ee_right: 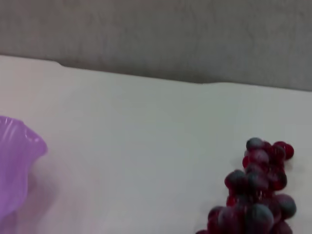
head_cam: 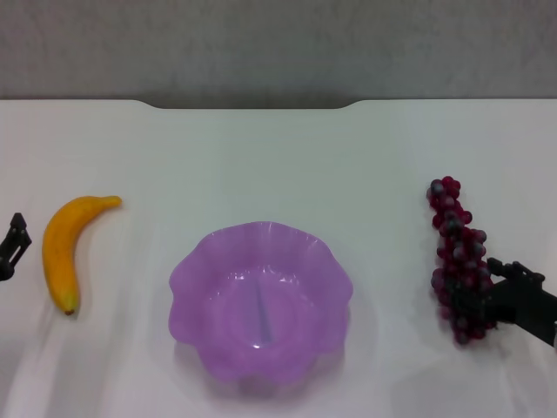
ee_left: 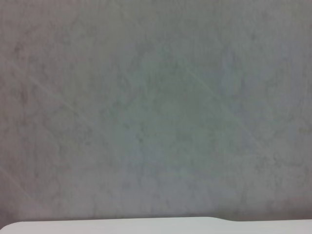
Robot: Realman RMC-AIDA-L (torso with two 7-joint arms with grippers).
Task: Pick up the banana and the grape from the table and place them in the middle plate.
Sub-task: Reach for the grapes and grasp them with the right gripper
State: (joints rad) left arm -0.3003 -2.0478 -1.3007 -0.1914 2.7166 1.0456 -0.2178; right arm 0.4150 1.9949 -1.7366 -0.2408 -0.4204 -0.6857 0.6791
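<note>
The translucent purple plate (head_cam: 261,305), wavy-rimmed, sits low at centre frame on the white table (head_cam: 278,148). At right, the right gripper (head_cam: 487,300) touches the knobbly grape (head_cam: 457,261) bunch's lower end; grip unclear. The left gripper (head_cam: 12,244), far left, is beside the smooth banana (head_cam: 63,248).

Behind the far edge of the white tabletop there is a plain gray wall (head_cam: 278,43). It runs all the way across, and a thin dark shadow (head_cam: 252,103) sits in the notch where it meets the tabletop. Up close the wall has faint, blotchy marks.
</note>
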